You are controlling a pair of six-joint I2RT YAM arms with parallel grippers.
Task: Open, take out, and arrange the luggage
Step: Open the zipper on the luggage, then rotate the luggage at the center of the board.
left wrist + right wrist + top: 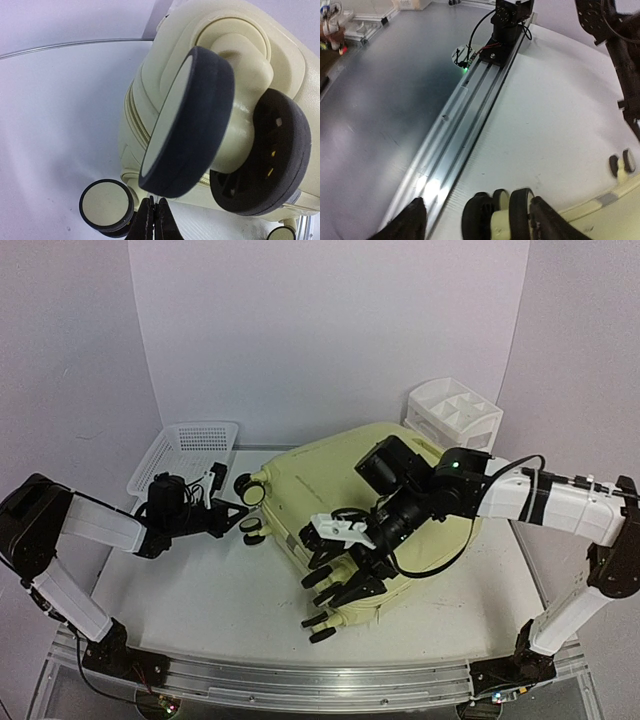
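- Two claws are attending the closed luggage (pixel 310 475), which is lying flat, centre-right on the worktop (pixel 200 590).
- Left claw (pixel 154 220) is sitting pressed together, empty, by the far wheels (pixel 190 120).
- Right claw (pixel 477 222) is straddling the near wheel (pixel 519 212), spread; best to be tracing the zip seam (pixel 136 117) first.

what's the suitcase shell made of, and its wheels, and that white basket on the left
luggage: looks like hard moulded plastic, pale yellow-green, with a smooth satin finish. It shows soft highlights and moulded ridges around the wheel housing.
wheels: cream plastic face with a dark matte tread, probably rubber or foam, since it shows no shine.
basket: white plastic, with fine mesh holes all over its floor and walls.
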